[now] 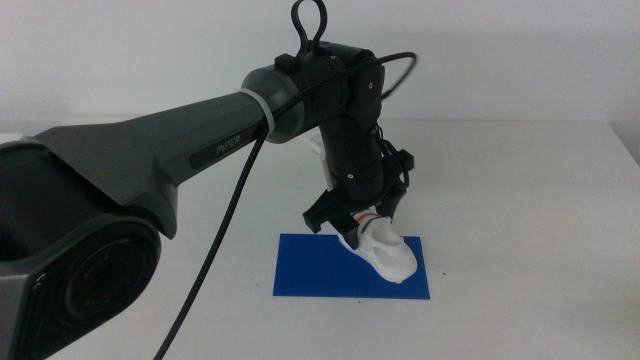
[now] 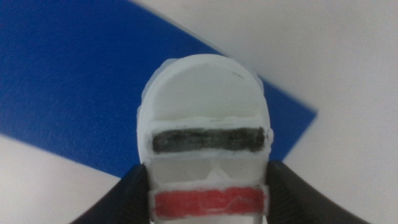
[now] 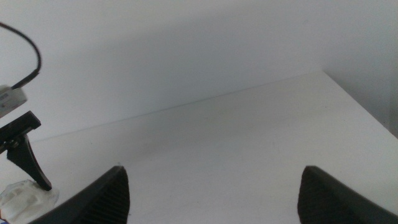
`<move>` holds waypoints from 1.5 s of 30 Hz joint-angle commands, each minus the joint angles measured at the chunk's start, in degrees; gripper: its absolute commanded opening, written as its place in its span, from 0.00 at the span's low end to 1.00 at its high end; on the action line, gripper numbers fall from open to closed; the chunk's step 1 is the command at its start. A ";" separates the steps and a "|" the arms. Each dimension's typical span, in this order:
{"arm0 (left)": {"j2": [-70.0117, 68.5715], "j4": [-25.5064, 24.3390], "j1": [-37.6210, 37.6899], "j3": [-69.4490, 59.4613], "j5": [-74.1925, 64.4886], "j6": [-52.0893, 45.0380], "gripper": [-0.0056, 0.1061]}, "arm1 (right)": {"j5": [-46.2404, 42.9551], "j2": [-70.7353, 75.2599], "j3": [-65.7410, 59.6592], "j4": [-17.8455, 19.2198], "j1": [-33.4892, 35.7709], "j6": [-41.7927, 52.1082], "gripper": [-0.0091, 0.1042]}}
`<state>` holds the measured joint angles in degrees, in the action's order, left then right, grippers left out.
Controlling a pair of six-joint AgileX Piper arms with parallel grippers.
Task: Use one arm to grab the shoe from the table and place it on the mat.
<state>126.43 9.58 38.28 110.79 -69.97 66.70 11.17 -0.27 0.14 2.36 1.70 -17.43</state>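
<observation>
Counter (image 1: 520,200): plain white, wide, running back to a pale wall.

Mat (image 1: 310,270): flat bright blue rectangle lying on the counter. It serves as the landmark for every item below.

Shoe (image 1: 385,250): small white sneaker with a thick white sole, one dark strap and one red strap across the top. It sits over the right half of the mat, toe toward the mat's front right corner. In the left wrist view the rounded toe (image 2: 202,93) lies over blue, with the mat's corner (image 2: 292,121) and white counter just beyond it. Whether the sole rests fully on the mat cannot be told.

Left arm (image 1: 180,150): large, dark grey and black, white lettering on the forearm, black cable looped above the wrist. It reaches in from the left, over the mat.

Left gripper (image 1: 358,212): pointing down above the mat, both jaws pressed against the shoe's sides at the straps, closed on it.

Right gripper (image 3: 211,205): away from the mat, raised, facing bare counter, jaws spread wide with nothing between them.
</observation>
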 commanded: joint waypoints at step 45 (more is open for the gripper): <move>2.31 -9.25 0.07 -3.87 0.00 55.32 0.20 | -0.49 0.27 -0.14 0.42 0.10 0.20 0.78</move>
<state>128.80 0.36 38.28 107.21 -69.61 120.01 11.17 -0.27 0.14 2.36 1.70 -17.43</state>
